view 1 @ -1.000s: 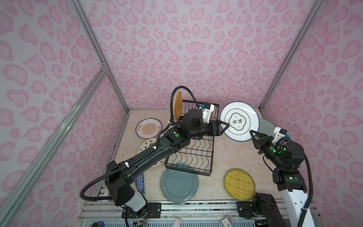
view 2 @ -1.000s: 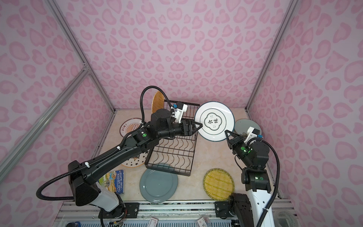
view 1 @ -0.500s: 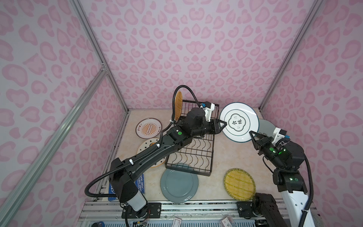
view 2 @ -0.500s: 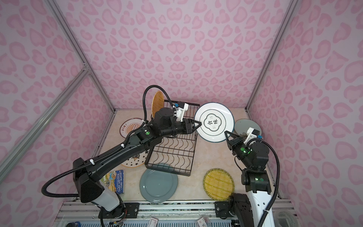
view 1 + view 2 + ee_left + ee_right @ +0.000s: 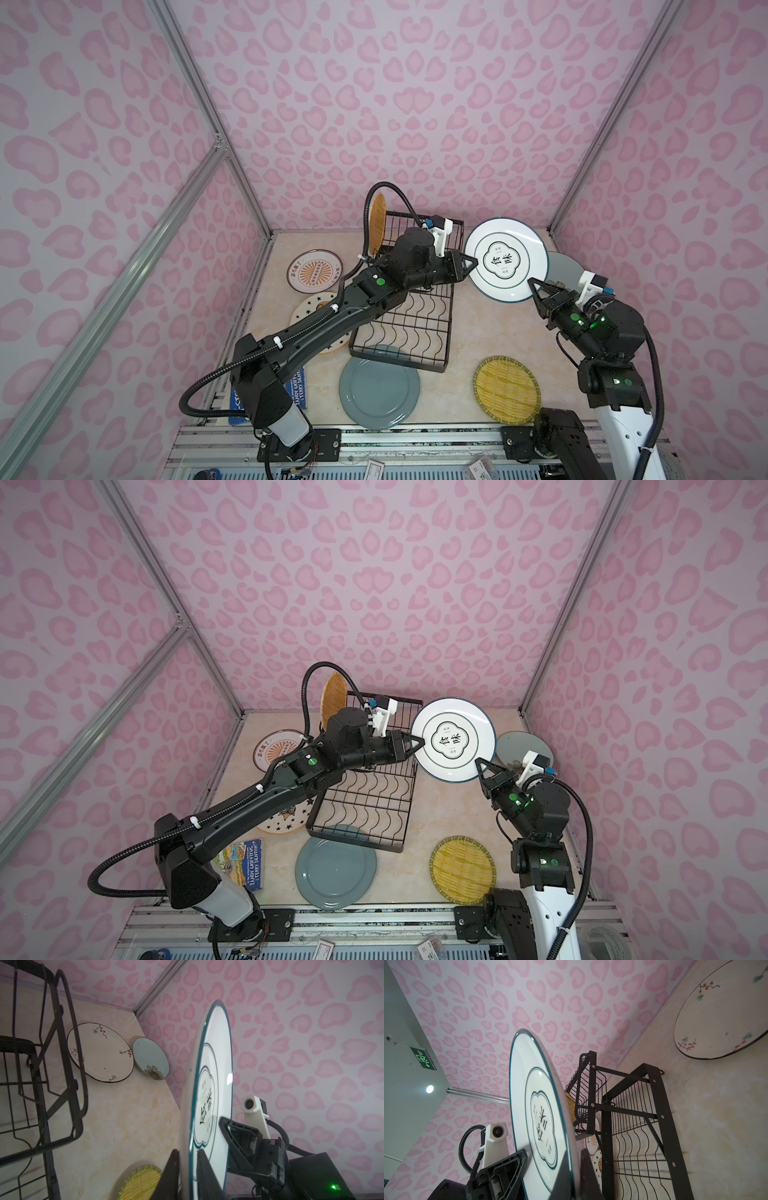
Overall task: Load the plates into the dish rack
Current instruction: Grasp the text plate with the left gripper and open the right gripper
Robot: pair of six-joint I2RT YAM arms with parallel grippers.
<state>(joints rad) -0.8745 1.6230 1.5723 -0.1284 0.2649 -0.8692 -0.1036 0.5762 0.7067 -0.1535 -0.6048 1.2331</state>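
Left jaws astride (grip unclear), right jaws clamped, at opposite rims of the plate (image 5: 505,259), mid-handover. Next, right jaws should release; rack (image 5: 409,328) sits beneath left jaws.

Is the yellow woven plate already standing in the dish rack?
One woven plate is, but the brighter yellow one lies flat on the table, apart from the dish rack.

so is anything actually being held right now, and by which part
The white ringed plate, in the air. The right gripper clamps its rim on one side; the left gripper has its jaws astride the opposite rim, but whether they grip cannot be told.
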